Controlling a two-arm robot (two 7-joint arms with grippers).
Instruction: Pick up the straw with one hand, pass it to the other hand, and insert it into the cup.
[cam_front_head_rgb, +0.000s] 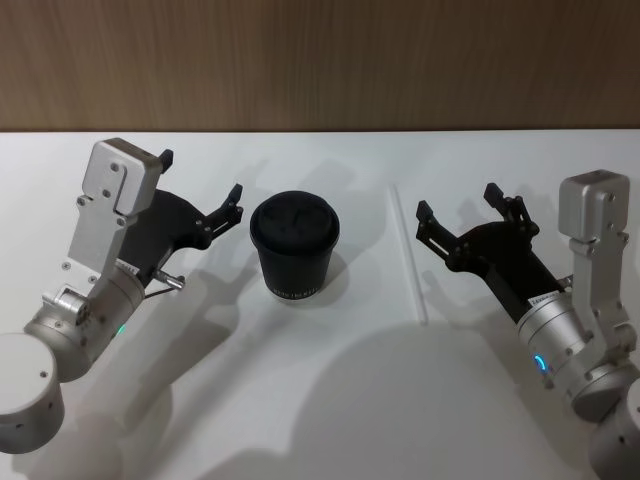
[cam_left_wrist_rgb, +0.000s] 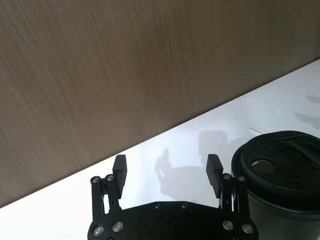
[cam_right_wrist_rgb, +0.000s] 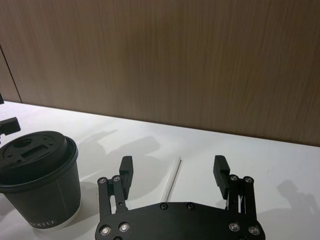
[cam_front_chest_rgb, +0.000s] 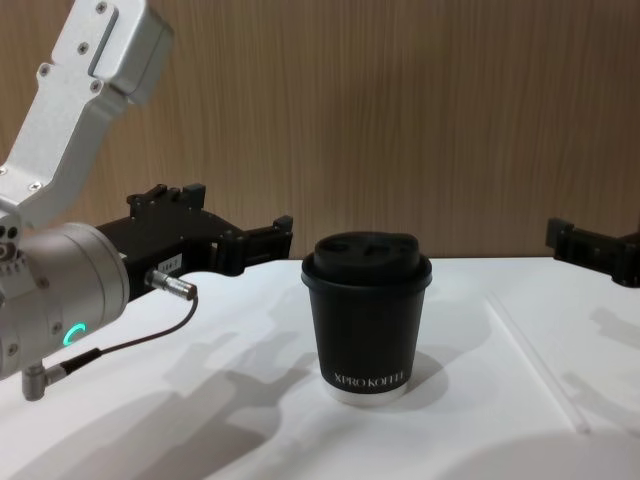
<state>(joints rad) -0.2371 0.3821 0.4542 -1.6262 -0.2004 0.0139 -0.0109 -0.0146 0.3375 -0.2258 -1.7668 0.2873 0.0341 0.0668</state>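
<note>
Nearest to me are my two grippers, one at each side of the white counter (cam_front_head_rgb: 330, 400). My left gripper (cam_front_head_rgb: 201, 175) has its fingers spread wide and holds nothing. It sits just left of the cup (cam_front_head_rgb: 293, 245), and a small gap shows between its nearer fingertip and the lid (cam_front_head_rgb: 293, 222). My right gripper (cam_front_head_rgb: 457, 200) is spread just as wide and is also empty. It sits just right of the straw (cam_front_head_rgb: 410, 255) and points toward it without touching.

I count one cup, black with its domed lid on, standing upright mid-counter. I count one straw, thin and white, lying flat on the counter to the cup's right, between the cup and my right gripper and apart from the cup.
</note>
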